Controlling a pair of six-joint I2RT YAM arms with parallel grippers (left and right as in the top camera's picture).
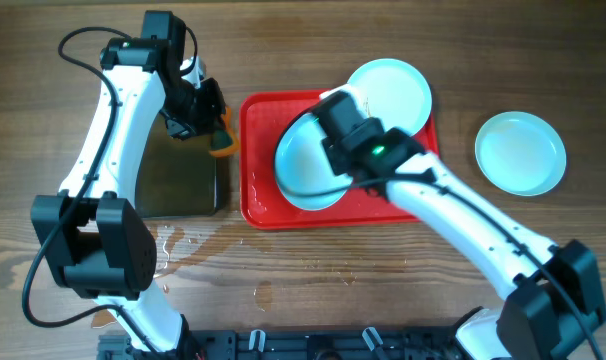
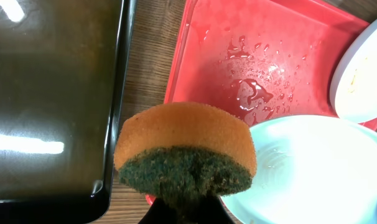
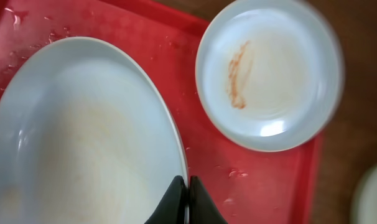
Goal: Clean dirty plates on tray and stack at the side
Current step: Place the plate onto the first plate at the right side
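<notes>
**Now the plate is pinched by its rim, and the sponge waits beside it**

The right gripper [image 3: 188,194] is closed on the near rim of the held plate [image 3: 83,137], with one finger on each side of the thin edge. This plate is over the left half of the tray [image 1: 258,208] and seems tilted. I cannot tell if its far edge rests on the tray floor.

The left gripper [image 1: 205,118] is clamped on the sponge [image 2: 185,149], orange on top and green below, just beside the tray's left rim and next to the black pan [image 2: 51,93].

The smeared plate [image 3: 269,71], with a brownish streak, lies flat in the far right corner of the tray. A third plate [image 1: 520,152] lies on the table [image 1: 483,60], well apart from the tray on the right.

In my judgement the plate is stiff and light, but smooth and wet, so it can slip or turn between the fingers when the sponge pushes on it. It may also break if it falls. The rim is the only good place to hold it, because the middle must stay free for wiping. The sponge is soft and will give way under pressure.
</notes>
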